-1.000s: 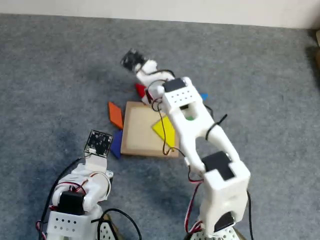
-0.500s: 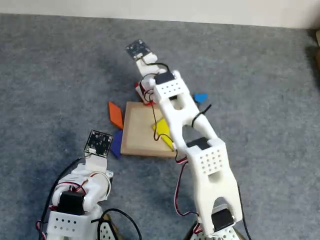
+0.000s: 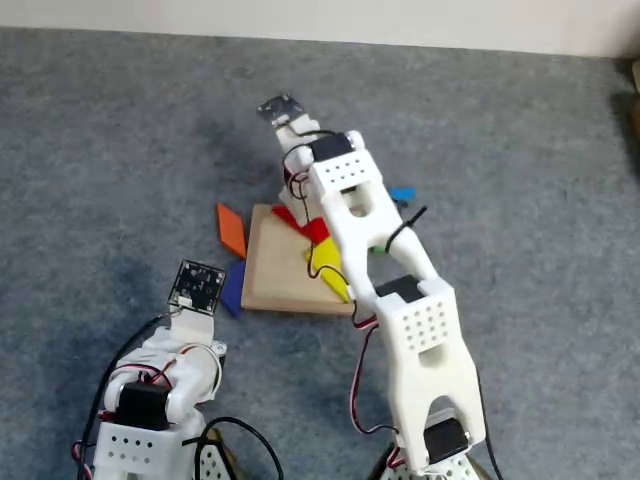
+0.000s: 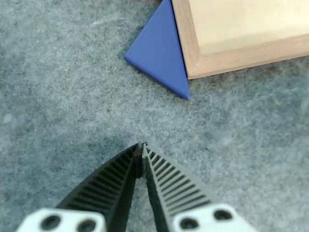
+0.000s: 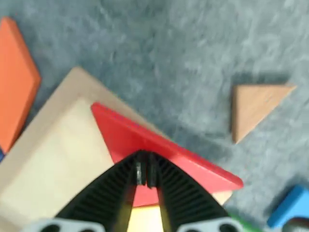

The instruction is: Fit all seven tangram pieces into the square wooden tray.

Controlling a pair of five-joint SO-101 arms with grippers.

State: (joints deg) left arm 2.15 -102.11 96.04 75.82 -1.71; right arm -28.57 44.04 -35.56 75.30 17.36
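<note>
While the right gripper (image 5: 145, 171) is hanging over the far side of the square wooden tray (image 3: 270, 272), its two fingers are closing together with barely a slit between them. Their tips are holding the red triangle (image 5: 130, 133) by its edge.

That triangle is lying flat with its long edge running along the tray's far rim and overlapping it. One sharp tip is pointing toward the tray corner nearest the orange parallelogram (image 5: 14, 77). The other is pointing toward the side where the light blue piece (image 5: 289, 205) and the plain wooden triangle (image 5: 253, 104) are lying on the grey carpet (image 3: 120, 120). Its broad body is facing into the tray, toward the yellow piece (image 3: 325, 262), and its third corner is hiding beneath the fingers.

The left gripper (image 4: 143, 154) is hovering low over the carpet near its own base, its fingers pressing shut on nothing. It is pointing toward the blue triangle (image 4: 161, 55), which is lying against the tray's outer wall at a near corner, apart from the fingertips.
</note>
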